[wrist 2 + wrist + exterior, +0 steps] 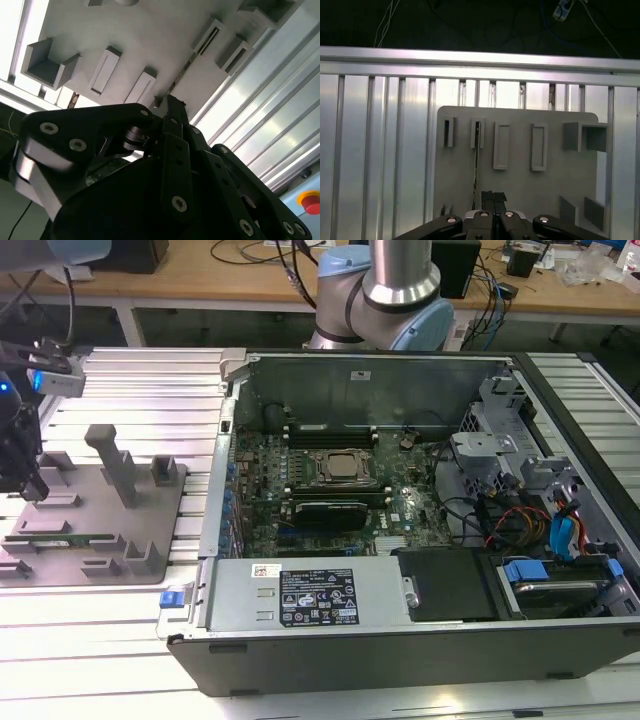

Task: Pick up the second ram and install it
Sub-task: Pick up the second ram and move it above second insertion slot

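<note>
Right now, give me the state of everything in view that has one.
claw: shut, holding nothing, over the fixture plate.
second ram: standing on edge in its fixture slots, not gripped.
fixture plate: lying flat on the slatted table.
computer case: on its side, side panel off, interior exposed.

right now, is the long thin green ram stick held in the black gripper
No, in the exterior view the long thin green ram stick lies on the grey fixture plate, apart from the black gripper.
</note>
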Robot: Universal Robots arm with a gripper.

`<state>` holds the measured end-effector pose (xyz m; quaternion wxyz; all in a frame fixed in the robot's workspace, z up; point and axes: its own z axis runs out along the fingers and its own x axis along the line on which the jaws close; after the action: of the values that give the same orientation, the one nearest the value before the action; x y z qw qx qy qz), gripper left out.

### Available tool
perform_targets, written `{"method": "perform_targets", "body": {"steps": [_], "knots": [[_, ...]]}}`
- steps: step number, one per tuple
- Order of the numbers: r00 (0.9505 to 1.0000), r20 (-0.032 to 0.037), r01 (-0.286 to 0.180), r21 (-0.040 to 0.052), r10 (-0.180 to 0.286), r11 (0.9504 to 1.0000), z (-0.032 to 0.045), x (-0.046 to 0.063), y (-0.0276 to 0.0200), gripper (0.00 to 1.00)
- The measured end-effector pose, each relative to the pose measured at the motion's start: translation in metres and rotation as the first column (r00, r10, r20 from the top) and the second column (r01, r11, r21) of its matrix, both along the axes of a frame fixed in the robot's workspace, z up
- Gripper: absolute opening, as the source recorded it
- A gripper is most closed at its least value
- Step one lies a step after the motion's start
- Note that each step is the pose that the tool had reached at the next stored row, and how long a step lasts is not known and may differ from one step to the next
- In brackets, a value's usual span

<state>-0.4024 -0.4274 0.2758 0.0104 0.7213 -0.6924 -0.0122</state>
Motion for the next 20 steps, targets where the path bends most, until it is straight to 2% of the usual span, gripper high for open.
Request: {"method": "perform_targets", "body": {"steps": [4, 7, 12, 16, 20], "knots": [[1.0, -0.0003, 0.0, 0.0, 0.0, 1.0, -0.0122, 0.0, -0.0036, 0.08], [1.0, 0.0, 0.0, 0.0007, 0.0, 1.0, -0.0179, 0.0, -0.0056, 0.08], [1.0, -0.0001, 0.0, 0.002, 0.0, 1.0, -0.0262, -0.001, -0.0115, 0.08], [1.0, -0.0001, 0.0, 0.002, 0.0, 1.0, -0.0348, -0.001, -0.012, 0.08], [1.0, -0.0001, 0.0, 0.002, 0.0, 1.0, -0.0385, -0.002, -0.012, 0.08]]}}
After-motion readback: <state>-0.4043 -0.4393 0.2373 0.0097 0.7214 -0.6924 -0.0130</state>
